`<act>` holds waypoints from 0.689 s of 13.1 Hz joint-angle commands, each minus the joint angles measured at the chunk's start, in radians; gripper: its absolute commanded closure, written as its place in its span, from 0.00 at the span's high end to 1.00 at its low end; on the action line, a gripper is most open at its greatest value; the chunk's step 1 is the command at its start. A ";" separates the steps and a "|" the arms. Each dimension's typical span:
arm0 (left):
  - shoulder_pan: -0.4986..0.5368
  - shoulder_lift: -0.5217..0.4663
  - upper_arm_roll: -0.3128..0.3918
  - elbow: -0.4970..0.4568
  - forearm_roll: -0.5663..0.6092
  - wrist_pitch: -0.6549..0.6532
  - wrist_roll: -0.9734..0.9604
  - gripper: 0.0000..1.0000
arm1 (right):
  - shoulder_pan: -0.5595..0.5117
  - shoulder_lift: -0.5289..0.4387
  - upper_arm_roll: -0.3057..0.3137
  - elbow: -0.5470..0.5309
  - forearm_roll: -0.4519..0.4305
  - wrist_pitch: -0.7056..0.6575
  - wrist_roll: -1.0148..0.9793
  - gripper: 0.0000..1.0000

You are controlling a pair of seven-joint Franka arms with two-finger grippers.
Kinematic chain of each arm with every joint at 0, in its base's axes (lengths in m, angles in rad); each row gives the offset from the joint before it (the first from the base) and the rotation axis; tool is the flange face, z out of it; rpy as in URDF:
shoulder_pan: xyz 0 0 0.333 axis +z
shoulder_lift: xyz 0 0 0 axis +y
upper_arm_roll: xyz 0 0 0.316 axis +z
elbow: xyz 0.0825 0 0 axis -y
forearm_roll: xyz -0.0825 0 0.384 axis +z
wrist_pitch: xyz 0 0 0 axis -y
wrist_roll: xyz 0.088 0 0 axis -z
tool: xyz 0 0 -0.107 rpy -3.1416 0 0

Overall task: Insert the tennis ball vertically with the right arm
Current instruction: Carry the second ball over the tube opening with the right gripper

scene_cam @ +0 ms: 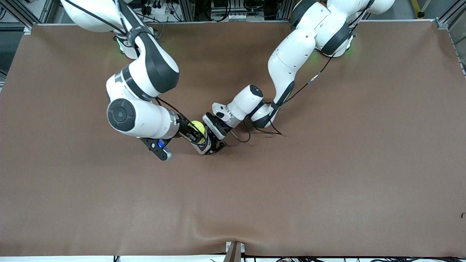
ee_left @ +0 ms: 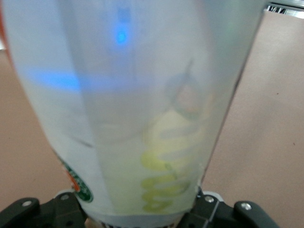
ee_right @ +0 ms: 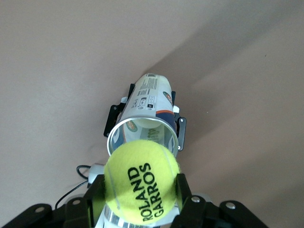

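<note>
Clamped in the right gripper (ee_right: 140, 199), the tennis ball (ee_right: 141, 180) is held at the open mouth of the clear tube (ee_right: 145, 111), so it can be dropped straight in. That tube is kept tilted just above the brown tabletop (scene_cam: 327, 174), gripped near its base by the left gripper (scene_cam: 214, 140).

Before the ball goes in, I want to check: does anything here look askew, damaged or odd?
Nothing stands out. The right gripper holds the ball at the open mouth of the can, which the left gripper holds over the table. No damage or spill shows.
</note>
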 commanded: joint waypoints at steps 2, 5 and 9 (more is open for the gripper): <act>-0.005 -0.002 0.004 0.005 -0.007 0.013 0.013 0.77 | 0.018 0.021 -0.007 0.001 -0.041 0.008 0.024 0.10; -0.002 -0.003 0.004 0.005 -0.007 0.013 0.013 0.77 | 0.018 0.039 -0.007 -0.002 -0.049 0.050 0.025 0.28; 0.003 -0.003 0.004 0.005 -0.007 0.013 0.013 0.77 | 0.008 0.042 -0.006 -0.001 -0.040 0.057 0.025 1.00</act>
